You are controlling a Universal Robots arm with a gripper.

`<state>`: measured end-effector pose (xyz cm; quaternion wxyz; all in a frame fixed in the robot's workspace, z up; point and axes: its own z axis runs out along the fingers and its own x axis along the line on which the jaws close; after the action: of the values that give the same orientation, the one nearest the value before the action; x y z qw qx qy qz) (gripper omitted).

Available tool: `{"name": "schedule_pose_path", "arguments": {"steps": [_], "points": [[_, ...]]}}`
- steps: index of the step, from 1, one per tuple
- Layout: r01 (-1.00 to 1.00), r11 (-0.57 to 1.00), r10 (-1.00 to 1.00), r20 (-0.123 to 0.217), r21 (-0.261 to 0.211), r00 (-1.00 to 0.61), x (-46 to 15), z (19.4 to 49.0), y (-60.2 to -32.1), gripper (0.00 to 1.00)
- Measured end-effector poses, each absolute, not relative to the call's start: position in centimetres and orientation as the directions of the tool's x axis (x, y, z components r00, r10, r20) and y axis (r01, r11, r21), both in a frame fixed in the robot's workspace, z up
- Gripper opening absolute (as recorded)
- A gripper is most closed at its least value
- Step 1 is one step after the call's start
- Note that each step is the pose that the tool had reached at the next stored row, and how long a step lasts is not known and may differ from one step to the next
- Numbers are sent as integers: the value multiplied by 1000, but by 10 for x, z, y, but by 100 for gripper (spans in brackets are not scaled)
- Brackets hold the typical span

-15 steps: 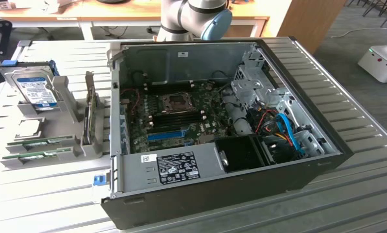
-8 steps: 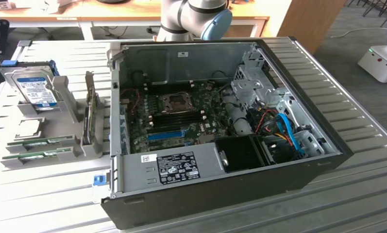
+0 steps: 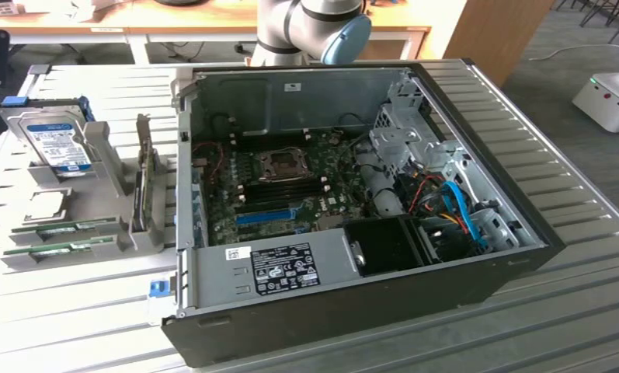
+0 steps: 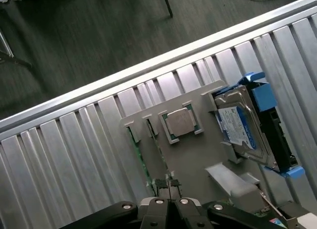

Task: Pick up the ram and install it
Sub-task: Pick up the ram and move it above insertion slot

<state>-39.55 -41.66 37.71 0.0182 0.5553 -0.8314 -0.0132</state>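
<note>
Desk [image 3: 579, 256] was ribbed matt grey metal, hard drive [image 3: 55, 140] shiny bare metal, computer case [image 3: 392, 311] matt black outside, ram [image 3: 66, 228] green circuit board.

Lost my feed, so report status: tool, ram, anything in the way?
Status: tool shut, empty, poised high above the holder. The ram and its twin both sit in the holder slots. Nothing between.

Ram [image 4: 161, 154] partly behind the jaws.
</note>
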Motion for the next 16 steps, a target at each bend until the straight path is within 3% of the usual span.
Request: {"name": "schedule_pose_path", "arguments": {"steps": [16], "points": [[-982,187,-982,16,42,-186,-395,377,-417,11]]}}
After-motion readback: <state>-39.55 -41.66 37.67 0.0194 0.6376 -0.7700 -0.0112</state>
